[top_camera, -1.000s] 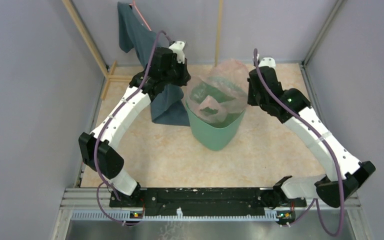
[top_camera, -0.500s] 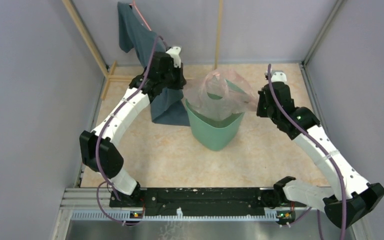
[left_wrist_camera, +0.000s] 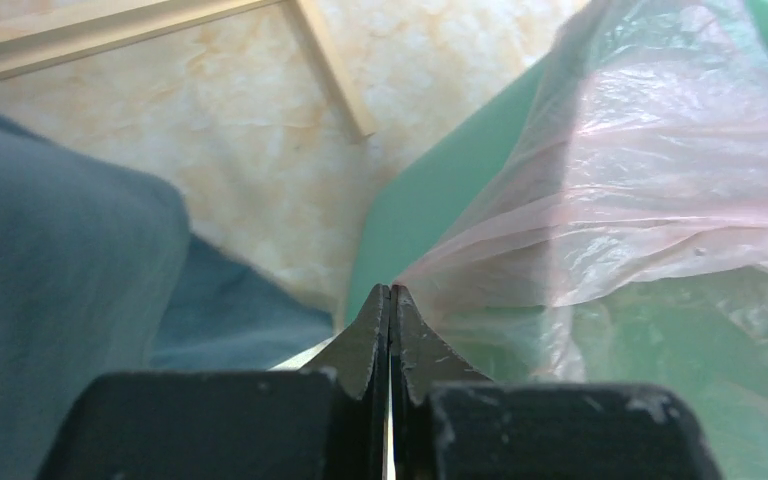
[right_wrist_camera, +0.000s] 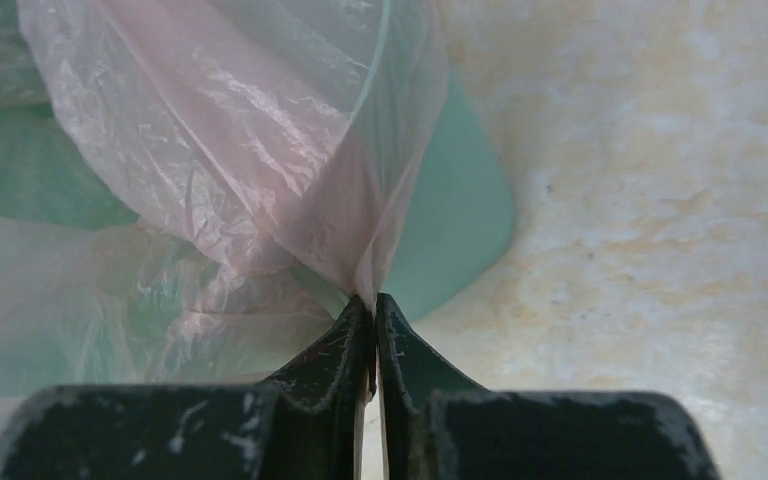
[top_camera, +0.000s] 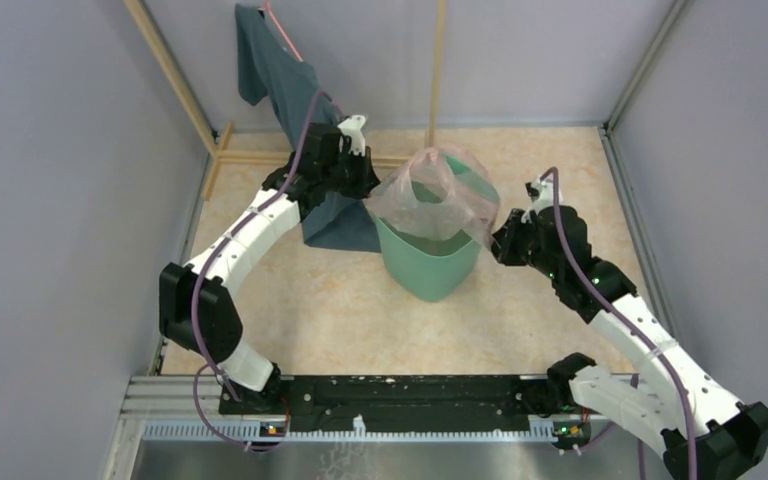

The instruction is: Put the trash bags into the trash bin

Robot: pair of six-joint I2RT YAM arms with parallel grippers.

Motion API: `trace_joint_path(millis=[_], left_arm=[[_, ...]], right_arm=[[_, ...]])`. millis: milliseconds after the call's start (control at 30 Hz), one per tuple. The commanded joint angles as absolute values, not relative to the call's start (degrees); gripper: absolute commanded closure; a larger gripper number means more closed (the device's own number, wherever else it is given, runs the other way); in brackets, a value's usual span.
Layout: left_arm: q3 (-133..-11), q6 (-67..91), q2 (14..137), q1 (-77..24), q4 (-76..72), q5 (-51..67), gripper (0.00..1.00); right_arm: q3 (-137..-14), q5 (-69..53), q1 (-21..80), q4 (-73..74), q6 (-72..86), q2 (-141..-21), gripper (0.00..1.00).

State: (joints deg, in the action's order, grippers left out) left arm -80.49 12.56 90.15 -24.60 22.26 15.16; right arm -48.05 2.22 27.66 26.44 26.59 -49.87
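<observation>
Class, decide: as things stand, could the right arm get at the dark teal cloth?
Probably not. The right gripper is shut on the trash bag, and the trash bin stands between it and the teal cloth.

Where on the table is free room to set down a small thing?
The widest bare patch lies between the trash bin and the arm bases. Another is the far right corner, beyond the right gripper. Left of the bin is crowded: teal cloth, left gripper.
</observation>
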Motion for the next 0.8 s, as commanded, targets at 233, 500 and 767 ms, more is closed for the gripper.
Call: trace_joint_path(millis=[233,500,767], left_arm=[[-85.22,19.71,99.25,-25.55,12.76,30.83,1.0],[-93.45,16.68,104.31,-28.29,17.62,27.89,0.89],[-99.42,6.6,95.61,-28.24,28.51,9.54,0.21]], right_arm=[[-38.42,-12.17,28.2,13.96,38.85,-41.84,0.84],[-37.25,-12.08,29.26,12.52,39.66,-41.5,0.66],[-36.48,-14.28,29.51,10.07,38.05,-40.23,0.51]])
